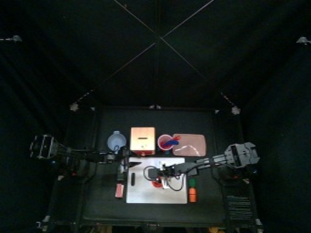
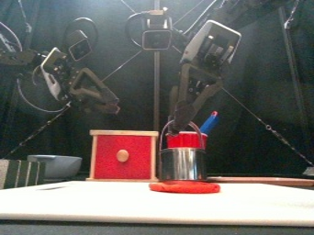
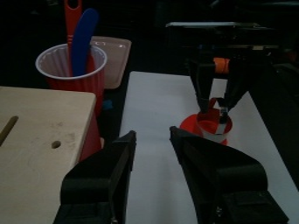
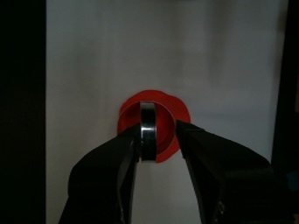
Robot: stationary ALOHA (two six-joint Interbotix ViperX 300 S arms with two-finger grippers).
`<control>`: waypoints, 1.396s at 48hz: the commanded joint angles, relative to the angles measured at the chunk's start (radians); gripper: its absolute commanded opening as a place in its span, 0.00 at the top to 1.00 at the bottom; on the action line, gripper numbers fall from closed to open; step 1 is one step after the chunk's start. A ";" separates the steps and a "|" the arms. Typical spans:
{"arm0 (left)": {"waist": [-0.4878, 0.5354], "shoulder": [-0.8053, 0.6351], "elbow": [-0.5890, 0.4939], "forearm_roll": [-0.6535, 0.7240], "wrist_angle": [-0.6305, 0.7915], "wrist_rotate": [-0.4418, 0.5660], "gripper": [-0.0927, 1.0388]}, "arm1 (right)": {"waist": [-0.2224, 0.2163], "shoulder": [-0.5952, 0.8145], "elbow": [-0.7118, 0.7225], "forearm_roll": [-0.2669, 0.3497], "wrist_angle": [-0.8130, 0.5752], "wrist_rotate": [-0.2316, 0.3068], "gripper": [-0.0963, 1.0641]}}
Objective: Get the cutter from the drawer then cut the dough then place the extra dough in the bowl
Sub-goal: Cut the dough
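Straight below my right end effector (image 4: 153, 144), closed on the metal cutter (image 2: 182, 163), sits the red dough (image 2: 203, 187); my open left end effector (image 3: 152, 136) hovers at its nine o'clock.

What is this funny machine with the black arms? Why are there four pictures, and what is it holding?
It is a robot with two black arms, and each arm ends in a hand with two jaws for pinching things. All four pictures show the same moment: one from high above, one from the table's front edge, and one from a small camera on each wrist.

On the table lies a white cutting board with a flat piece of red dough on it. The right hand holds a round metal cutter that stands on the dough. The left hand is open and holds nothing. It hovers beside a wooden box with a red drawer front.

There is also a red cup with a blue toy knife in it, and a blue-grey bowl.
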 commanded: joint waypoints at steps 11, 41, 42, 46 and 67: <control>0.003 0.003 -0.017 -0.003 -0.006 0.002 0.23 | 0.018 -0.028 0.003 0.038 0.005 -0.005 0.27; 0.005 0.057 -0.026 -0.014 -0.006 0.002 0.23 | 0.017 -0.055 -0.014 -0.043 0.023 -0.003 0.47; 0.005 0.057 -0.028 -0.014 -0.006 0.002 0.23 | 0.018 -0.057 -0.014 -0.046 0.023 -0.003 0.47; 0.003 0.054 -0.028 -0.014 -0.006 0.002 0.23 | 0.017 -0.051 -0.014 -0.043 0.023 -0.005 0.47; 0.002 0.052 -0.029 -0.014 -0.006 0.000 0.23 | 0.011 -0.034 0.002 0.000 0.003 -0.006 0.47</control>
